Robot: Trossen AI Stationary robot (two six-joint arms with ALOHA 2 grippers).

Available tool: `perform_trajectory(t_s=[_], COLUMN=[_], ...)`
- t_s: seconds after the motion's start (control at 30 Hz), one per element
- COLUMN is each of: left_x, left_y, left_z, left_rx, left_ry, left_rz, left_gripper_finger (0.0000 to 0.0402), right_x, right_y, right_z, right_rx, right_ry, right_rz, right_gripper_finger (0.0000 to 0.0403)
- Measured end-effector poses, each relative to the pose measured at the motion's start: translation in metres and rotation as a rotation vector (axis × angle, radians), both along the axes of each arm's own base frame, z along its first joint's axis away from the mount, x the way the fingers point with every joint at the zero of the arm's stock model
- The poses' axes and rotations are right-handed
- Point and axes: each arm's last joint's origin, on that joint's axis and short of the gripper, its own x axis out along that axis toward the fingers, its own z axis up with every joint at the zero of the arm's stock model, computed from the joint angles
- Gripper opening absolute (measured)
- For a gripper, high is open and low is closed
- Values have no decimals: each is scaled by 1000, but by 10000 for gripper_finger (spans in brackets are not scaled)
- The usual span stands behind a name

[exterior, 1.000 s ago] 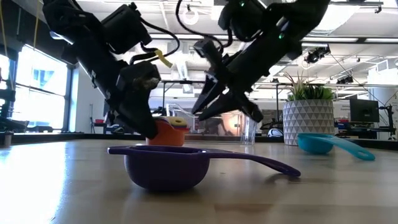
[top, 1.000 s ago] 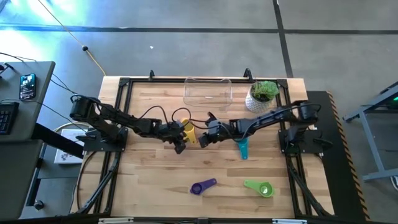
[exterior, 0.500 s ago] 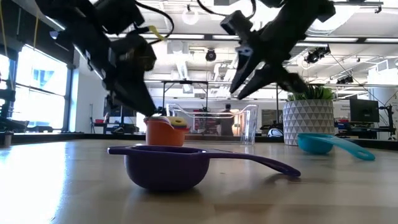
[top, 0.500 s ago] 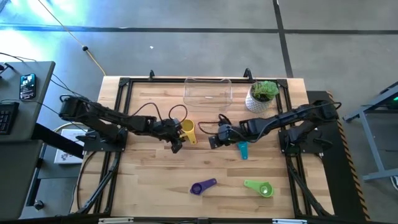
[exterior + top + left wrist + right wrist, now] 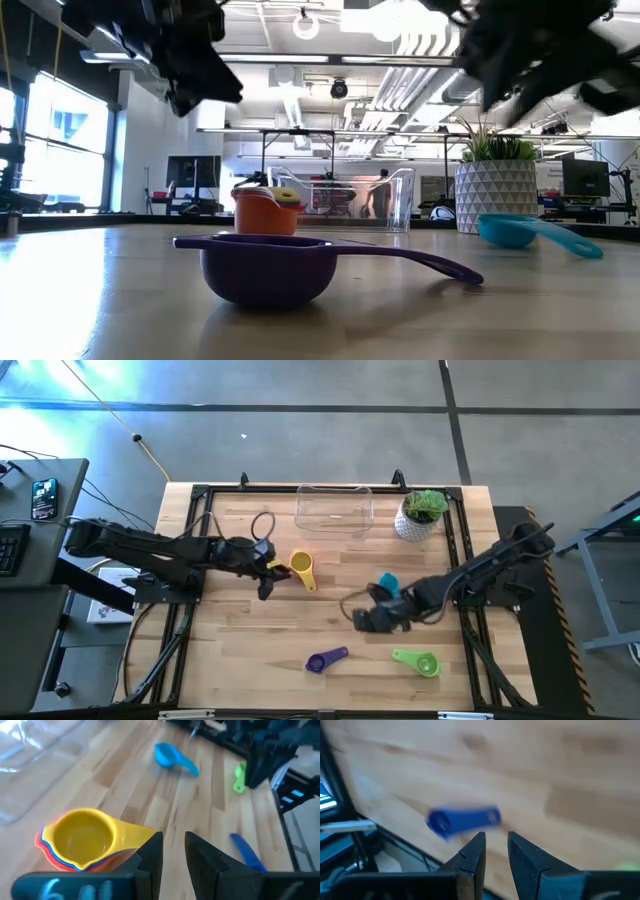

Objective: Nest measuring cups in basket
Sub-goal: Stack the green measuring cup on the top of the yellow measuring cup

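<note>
A nested stack of measuring cups, yellow on top (image 5: 300, 567) (image 5: 82, 837), with orange and red rims under it, rests on the table left of centre. The teal cup (image 5: 388, 582), purple cup (image 5: 325, 660) and green cup (image 5: 418, 662) lie apart on the wood. The clear basket (image 5: 334, 507) stands at the far edge. My left gripper (image 5: 265, 586) (image 5: 173, 851) hovers left of the stack, narrowly open and holding nothing. My right gripper (image 5: 362, 620) (image 5: 495, 852) hangs over bare wood between the teal and purple cups, also narrowly open and holding nothing.
A white pot with a green plant (image 5: 423, 512) stands right of the basket. Black frame rails run along the table's edges. Bare wood lies at the table's near left and between the stack and the basket.
My left gripper has drawn back from the cup stack toward the table's left edge and risen. My right gripper has swung away from the stack toward the near right, past the teal cup, rolling as it went. The stack and the loose cups have stayed put.
</note>
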Motion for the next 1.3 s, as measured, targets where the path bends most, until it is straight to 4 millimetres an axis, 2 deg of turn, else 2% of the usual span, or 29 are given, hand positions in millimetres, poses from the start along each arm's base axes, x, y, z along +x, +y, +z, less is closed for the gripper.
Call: perform_trajectory(t_s=[0.23,0.4,0.53,0.67,0.8,0.93,1.07,1.3], left_x=[-13,-15,-16,-17,-17,-17,-17,-17], left_y=[1,1,1,1,1,2,4,4], left_z=[17,16,15,13,13,13,13,13], left_rx=[65,71,73,73,74,94,116,130], left_ry=[-81,-63,-42,-29,-27,-26,-25,-25], left_rz=[-31,-29,-29,-29,-27,7,45,69], left_gripper_finger=[71,71,71,71,71,71,71,71], right_x=[-27,-50,-67,-79,-91,-94,-93,-87], right_y=[44,72,86,91,88,86,87,94], right_z=[-1,-1,-2,-2,13,25,21,0], right_rx=[143,206,199,165,17,-55,-95,-172], right_ry=[91,145,189,268,373,389,382,419], right_rz=[-33,-31,29,66,96,165,236,307], right_gripper_finger=[70,70,70,70,70,70,70,70])
